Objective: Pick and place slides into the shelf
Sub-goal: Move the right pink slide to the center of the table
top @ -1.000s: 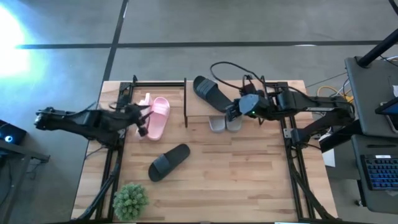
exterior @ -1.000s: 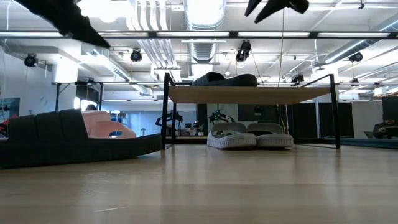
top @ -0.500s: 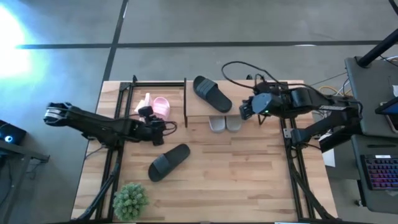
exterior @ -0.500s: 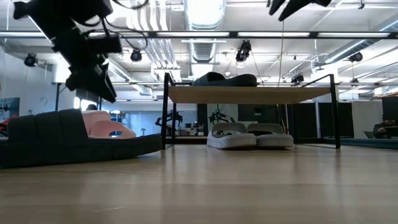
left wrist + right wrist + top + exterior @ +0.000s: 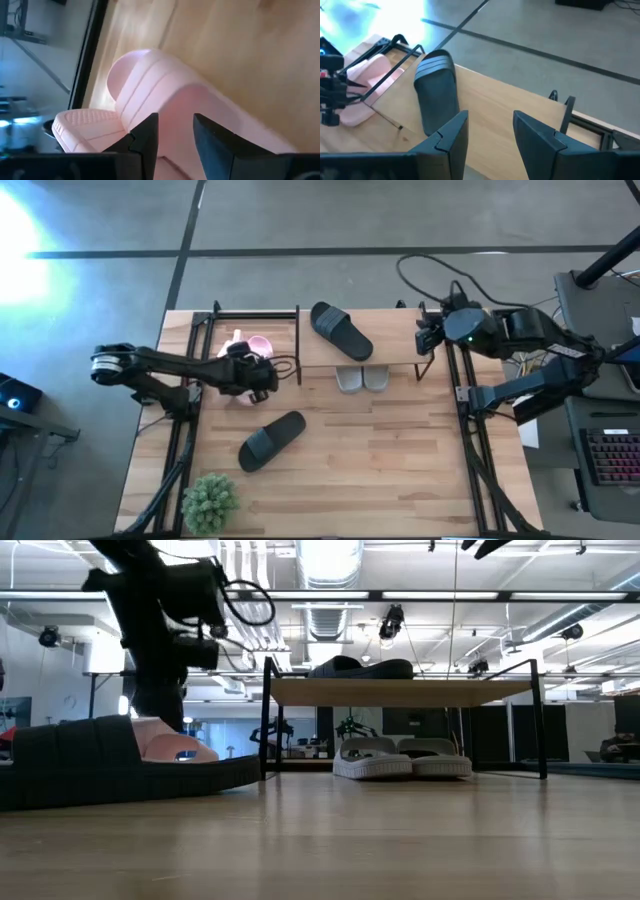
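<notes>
The pink slides [image 5: 252, 346] lie on the table left of the shelf [image 5: 400, 348]. My left gripper [image 5: 256, 373] hangs open, pointing down close over one pink slide's strap [image 5: 165, 85]; the low view [image 5: 160, 700] shows it low behind the near black slide. I see no touch. One black slide [image 5: 340, 330] lies on the shelf's plank top, and the grey pair [image 5: 362, 378] rests on the tier below. The other black slide [image 5: 272, 440] lies sole down on the table. My right gripper [image 5: 490, 140] is open and empty above the shelf's right end [image 5: 425, 340].
A small green plant [image 5: 210, 502] stands at the table's near left corner. Black frame rails [image 5: 468, 420] run along the table's left and right sides. Cables [image 5: 430, 270] loop behind the shelf. Bare wood lies in the table's near middle.
My left gripper has swung toward the table's right and come down over the pink slides, turning its fingers downward. My right gripper has drawn back from over the grey slides toward the table's right edge and risen. No slide has moved.
</notes>
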`<state>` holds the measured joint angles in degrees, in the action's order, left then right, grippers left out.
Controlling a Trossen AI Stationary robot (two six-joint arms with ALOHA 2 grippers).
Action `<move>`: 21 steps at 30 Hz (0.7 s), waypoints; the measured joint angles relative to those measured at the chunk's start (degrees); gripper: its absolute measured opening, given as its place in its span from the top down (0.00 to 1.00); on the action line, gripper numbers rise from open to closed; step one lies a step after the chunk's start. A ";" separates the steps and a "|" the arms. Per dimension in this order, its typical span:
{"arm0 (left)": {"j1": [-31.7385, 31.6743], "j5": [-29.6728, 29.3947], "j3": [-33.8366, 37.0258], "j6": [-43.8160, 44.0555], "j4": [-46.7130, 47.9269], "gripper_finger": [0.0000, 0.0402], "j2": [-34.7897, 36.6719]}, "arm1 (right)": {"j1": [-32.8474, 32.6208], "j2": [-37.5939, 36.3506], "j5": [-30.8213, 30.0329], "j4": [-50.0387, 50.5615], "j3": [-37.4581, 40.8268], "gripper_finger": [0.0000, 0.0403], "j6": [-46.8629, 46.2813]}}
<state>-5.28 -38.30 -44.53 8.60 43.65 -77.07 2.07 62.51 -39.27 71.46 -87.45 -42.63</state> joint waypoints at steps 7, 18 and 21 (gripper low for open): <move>-3.33 0.67 0.11 -7.31 -1.40 0.73 -2.99 | 0.50 0.11 -1.18 0.01 0.21 0.64 -1.23; -9.91 0.74 3.09 -15.56 -11.21 0.73 -5.30 | 0.50 1.33 -2.66 -0.11 0.25 0.64 -2.38; -11.08 0.84 4.47 -16.99 -12.38 0.73 -5.22 | 0.50 1.33 -2.81 -0.11 0.25 0.64 -2.40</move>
<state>-16.36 -37.47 -40.06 -8.40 31.27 -82.29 2.57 63.83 -42.09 71.35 -87.20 -45.03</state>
